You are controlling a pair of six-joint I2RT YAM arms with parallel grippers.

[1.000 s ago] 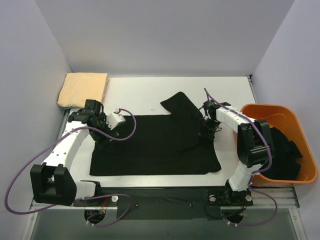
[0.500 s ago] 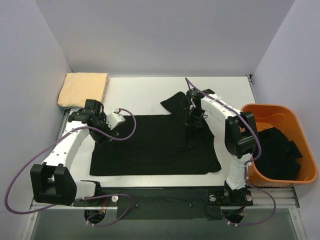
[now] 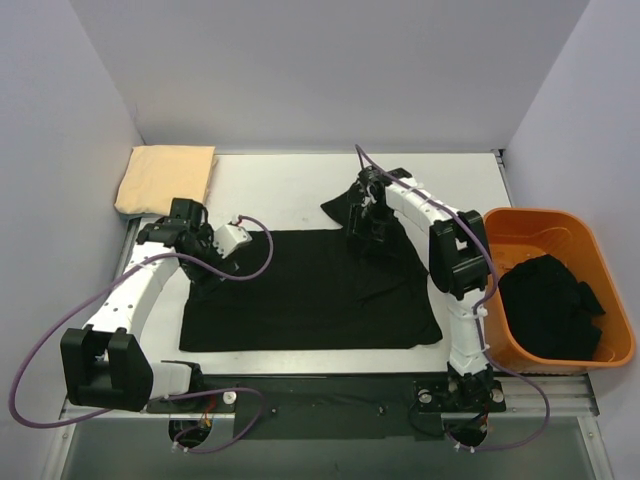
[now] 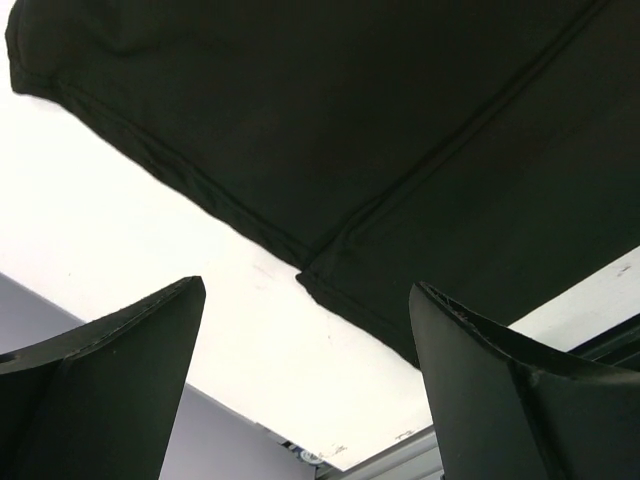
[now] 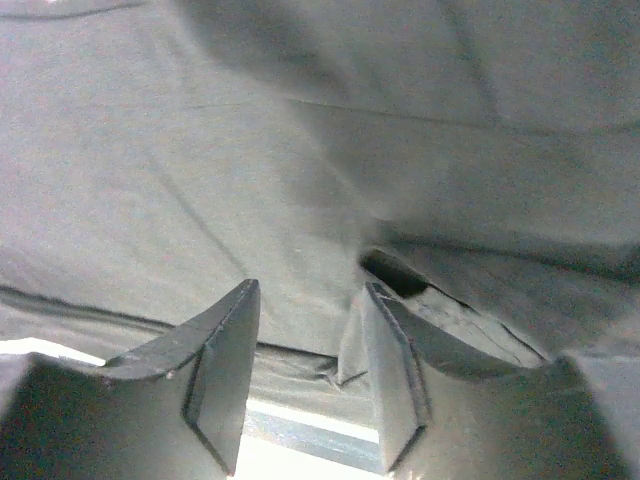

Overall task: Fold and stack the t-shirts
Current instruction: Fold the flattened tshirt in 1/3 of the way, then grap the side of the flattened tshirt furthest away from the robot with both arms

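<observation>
A black t-shirt [image 3: 310, 290] lies spread flat on the white table, one sleeve [image 3: 350, 203] sticking out at its far right. My right gripper [image 3: 365, 218] hovers low over that sleeve and shoulder. In the right wrist view its jaws [image 5: 305, 340] stand apart, with grey-looking cloth [image 5: 300, 150] close below and a small fold beside the right finger [image 5: 395, 380]. My left gripper [image 3: 205, 262] is at the shirt's left edge, open and empty [image 4: 305, 300], above the hem [image 4: 330, 250]. A folded pale yellow-tan t-shirt [image 3: 165, 178] lies at the far left corner.
An orange plastic bin [image 3: 590, 235] stands at the right with more black t-shirts [image 3: 550, 305] inside. Grey walls enclose the table on three sides. The table's near edge and a metal rail show in the left wrist view [image 4: 400, 450].
My right arm has swung left and away from me, from the shirt's right edge to the far sleeve. The left arm and the shirt have barely moved.
</observation>
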